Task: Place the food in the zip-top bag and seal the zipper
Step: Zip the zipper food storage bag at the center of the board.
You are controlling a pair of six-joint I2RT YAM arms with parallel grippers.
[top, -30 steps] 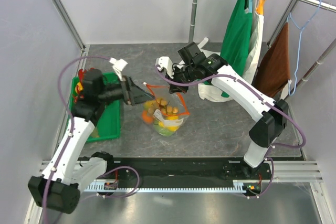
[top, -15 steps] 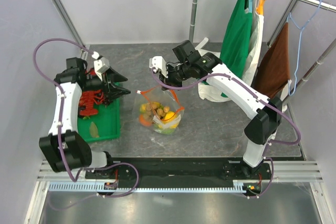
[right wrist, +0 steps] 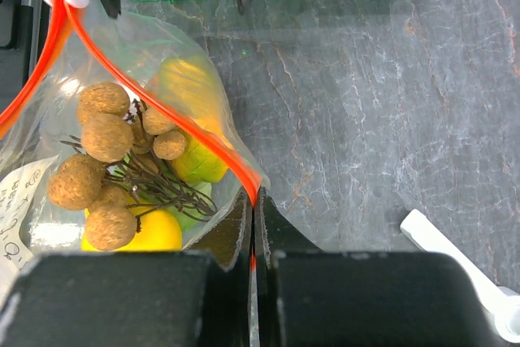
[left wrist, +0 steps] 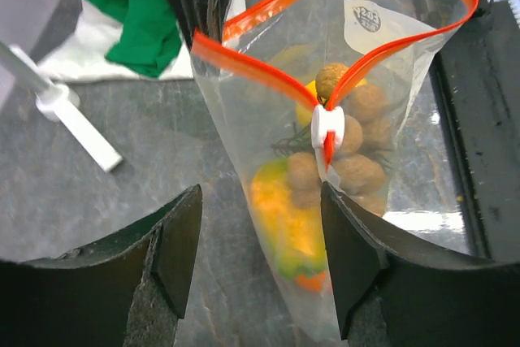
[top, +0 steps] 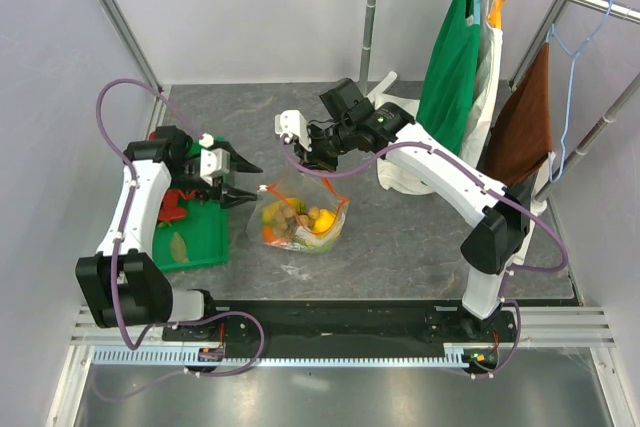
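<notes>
Red-orange zipper (left wrist: 244, 69) gaping – one side pinched by right gripper (right wrist: 253, 205); zip-top bag (top: 300, 219) on table (top: 400, 237), nut cluster (right wrist: 106, 136) inside. Left gripper (left wrist: 262, 229) spread before white slider (left wrist: 327, 126). Sealing judged in hand – slider to be clamped, drawn across.

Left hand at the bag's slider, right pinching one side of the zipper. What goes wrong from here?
1. The slider sits off-centre, near one finger of the open left hand; closing may catch bag film instead.
2. The right hand pinches only one side of the zipper; a pull may slip it out.
3. A red item, likely the lobster, lies on the tray; sealing now would leave it out.
</notes>
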